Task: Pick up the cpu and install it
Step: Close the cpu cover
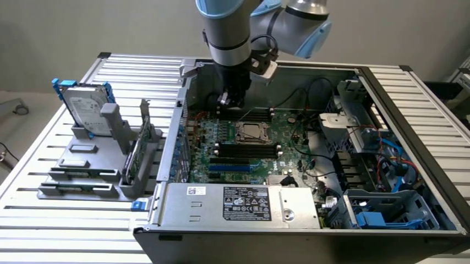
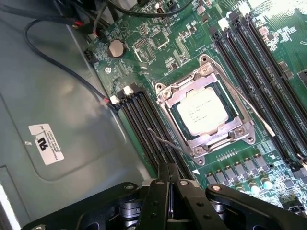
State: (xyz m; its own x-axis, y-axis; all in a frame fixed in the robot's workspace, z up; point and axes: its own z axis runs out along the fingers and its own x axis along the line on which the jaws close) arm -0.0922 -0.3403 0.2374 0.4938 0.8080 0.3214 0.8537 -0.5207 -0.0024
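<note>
My gripper [image 2: 170, 168] is closed, the two fingers pressed together, and there is nothing between them. In the exterior view it hangs low inside the open computer case [image 1: 411, 110], above the motherboard [image 2: 158, 43]. From the wrist view, my fingertips are over the black memory slots [image 2: 144, 124] that run beside the socket, not over the socket itself.

The cpu [image 2: 201, 111] is not in my grip. It lies in the socket, its dull silver top facing up, and the metal socket frame [image 2: 165, 93] goes around it on all four sides. It looks flat and square to the frame, with no corner that rides higher than the others, as far as I can see from this angle.

So I judge that the chip is already seated and that the step in hand is about the socket, not about carrying. I cannot tell whether the frame is locked.

To do this step well, I think the important thing is not to disturb the chip. A push from the side on its top could shift it on the contacts below. A thin wire lever [image 2: 165, 141] stands just beside my fingertips, between them and the frame; closed fingers can catch it by accident, so any motion here should be slow and straight. The black cable [image 2: 79, 77] at the end of the memory slots is near too and should not be dragged.
</note>
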